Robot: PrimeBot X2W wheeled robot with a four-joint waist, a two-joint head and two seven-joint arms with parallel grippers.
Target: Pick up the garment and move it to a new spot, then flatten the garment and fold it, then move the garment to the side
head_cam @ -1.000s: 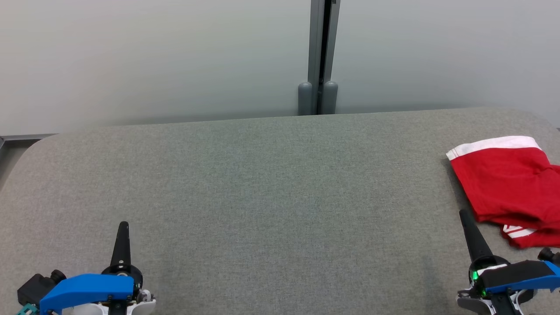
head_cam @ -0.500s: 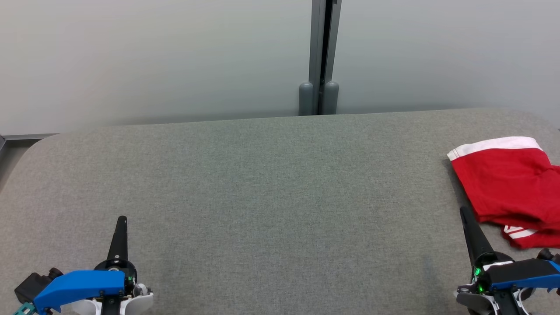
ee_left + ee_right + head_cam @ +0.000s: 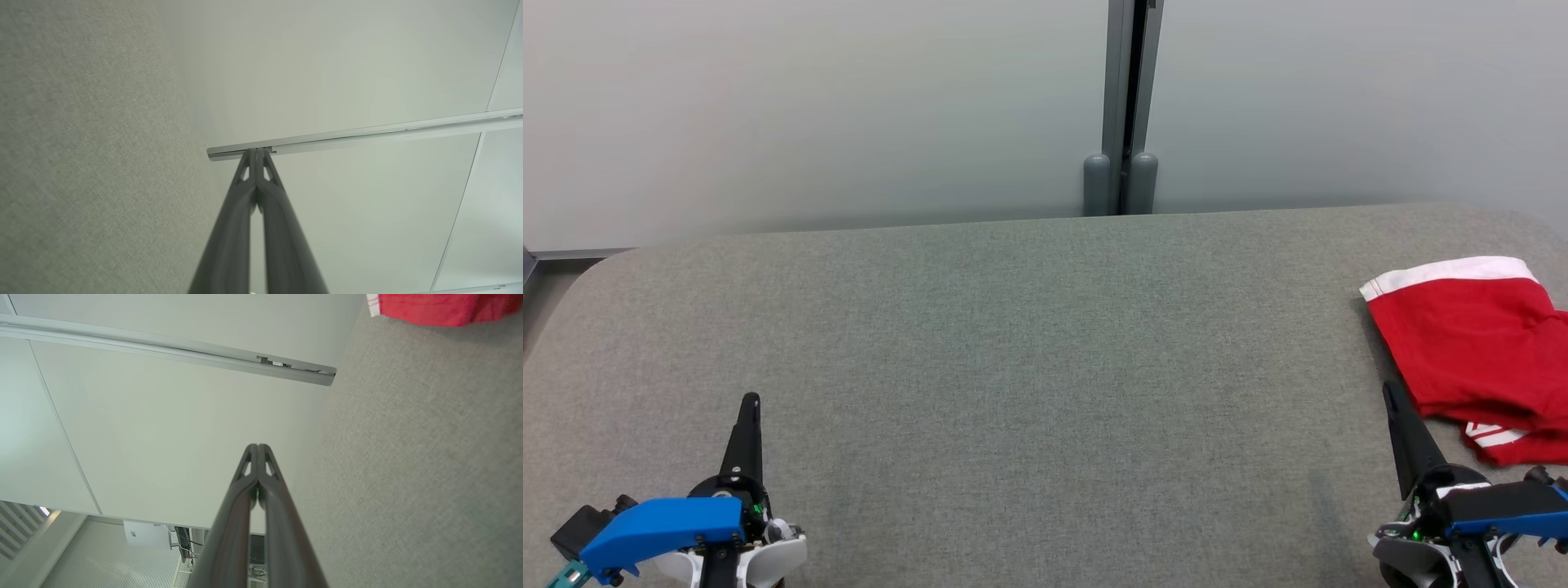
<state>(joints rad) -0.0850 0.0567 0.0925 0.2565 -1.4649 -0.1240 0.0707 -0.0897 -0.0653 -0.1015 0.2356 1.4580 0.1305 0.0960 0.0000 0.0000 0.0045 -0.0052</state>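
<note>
Running out of view at right, garment (image 3: 1462, 343); left fingers (image 3: 745, 437) and right fingers (image 3: 1407, 433) pressed together, empty

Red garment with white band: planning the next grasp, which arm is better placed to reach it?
Right, probably: the shut right gripper sits just beside the red garment with white band; the shut left gripper is far across the grey cushion.

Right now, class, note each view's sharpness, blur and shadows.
Head view: soft even light; folded red garment with white trim shades the grey fabric surface faintly. Left wrist view: dark left tool blurs near the bottom edge. Right wrist view: dark right tool likewise.
</note>
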